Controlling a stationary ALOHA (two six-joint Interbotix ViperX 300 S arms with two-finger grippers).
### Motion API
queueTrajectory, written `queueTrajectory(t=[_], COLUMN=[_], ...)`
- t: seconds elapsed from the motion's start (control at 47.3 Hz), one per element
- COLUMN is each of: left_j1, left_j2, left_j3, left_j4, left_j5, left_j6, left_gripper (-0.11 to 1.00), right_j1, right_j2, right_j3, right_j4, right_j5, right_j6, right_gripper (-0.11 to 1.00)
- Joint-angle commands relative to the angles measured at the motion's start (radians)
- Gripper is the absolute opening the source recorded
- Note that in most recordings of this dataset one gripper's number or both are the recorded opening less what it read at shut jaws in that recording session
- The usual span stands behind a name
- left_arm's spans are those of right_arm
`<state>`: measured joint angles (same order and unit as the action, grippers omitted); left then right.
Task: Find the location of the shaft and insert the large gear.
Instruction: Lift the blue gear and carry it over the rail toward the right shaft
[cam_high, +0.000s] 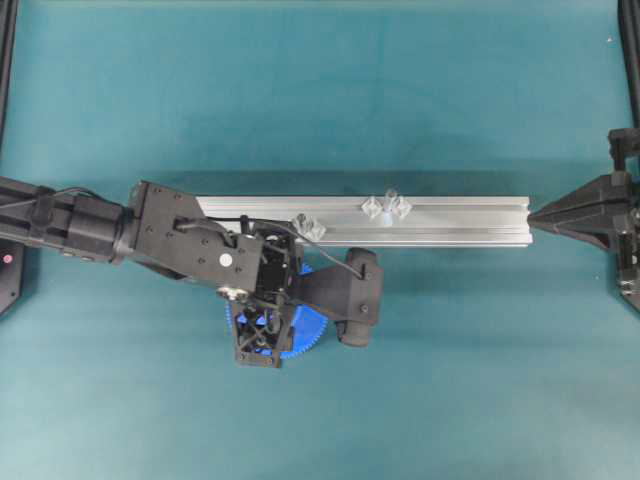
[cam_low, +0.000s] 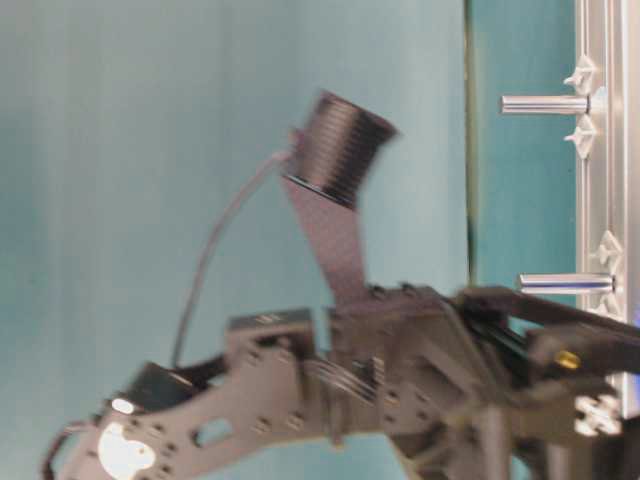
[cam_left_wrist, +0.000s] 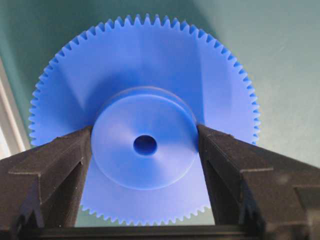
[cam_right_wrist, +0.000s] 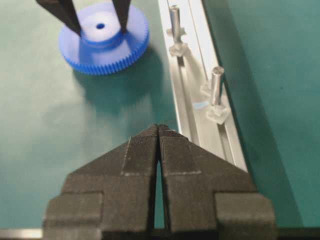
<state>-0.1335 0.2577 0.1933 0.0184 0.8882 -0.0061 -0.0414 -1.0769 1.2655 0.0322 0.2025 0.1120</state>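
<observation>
Just beside the rail (cam_right_wrist: 187, 107), left gripper (cam_left_wrist: 145, 145) clamps large gear's (cam_left_wrist: 145, 90) hub.

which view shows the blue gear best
The left wrist view: the large gear fills it, teeth, hub and centre hole sharp, left gripper fingers on the hub. Right wrist view shows it whole but small; overhead mostly hides it under the arm; table-level shows none.

Right tool (cam_right_wrist: 158, 131) closed; left tool (cam_right_wrist: 97, 17) grips large gear (cam_right_wrist: 104, 42)
</observation>
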Motion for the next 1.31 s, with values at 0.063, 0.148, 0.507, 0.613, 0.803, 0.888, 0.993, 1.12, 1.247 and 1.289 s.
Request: queueTrajectory(t=[0.063, 0.148, 0.507, 0.613, 0.803, 0.888, 0.993, 1.12, 1.247, 1.289], left_j1=[0.009, 0.023, 0.058, 0.069, 0.087, 0.095, 0.109, 0.129, 0.143, 0.147], left_j2=[-0.057, -0.058, -0.071, -0.071, -0.066, -0.064, -0.063, -0.054, -0.041, -0.035], left_j3=[-0.080, -0.104, -0.206, -0.236, -0.288, -0.308, -0.339, -0.371, -0.410, -0.425], left_j4=[0.003, 0.003, 0.005, 0.005, 0.005, 0.003, 0.005, 0.005, 0.003, 0.005], left_j5=[0.028, 0.055, 0.149, 0.152, 0.152, 0.161, 0.179, 0.212, 0.235, 0.242], left_j6=[0.017, 0.029, 0.094, 0.097, 0.130, 0.153, 0.181, 0.209, 0.233, 0.247], left_gripper=[0.70, 0.70, 0.70, 0.70, 0.70, 0.70, 0.70, 0.70, 0.70, 0.70], right_j1=[-0.003, -0.002, -0.002, -0.003, -0.002, -0.003, -0.002, -0.002, -0.002, -0.002], right_j2=[0.006, 0.006, 0.006, 0.008, 0.006, 0.006, 0.006, 0.006, 0.006, 0.006], right_j3=[-0.009, -0.009, -0.009, -0.009, -0.009, -0.008, -0.008, -0.005, -0.005, -0.005], right_j4=[0.002, 0.002, 0.002, 0.002, 0.002, 0.002, 0.002, 0.002, 0.002, 0.002], right_j5=[-0.006, -0.005, -0.005, -0.006, -0.006, -0.005, -0.006, -0.005, -0.005, -0.005], right_j6=[0.009, 0.009, 0.009, 0.009, 0.009, 0.009, 0.009, 0.009, 0.009, 0.009], right_gripper=[0.00, 0.00, 0.00, 0.00, 0.00, 0.00, 0.00, 0.00, 0.00, 0.00])
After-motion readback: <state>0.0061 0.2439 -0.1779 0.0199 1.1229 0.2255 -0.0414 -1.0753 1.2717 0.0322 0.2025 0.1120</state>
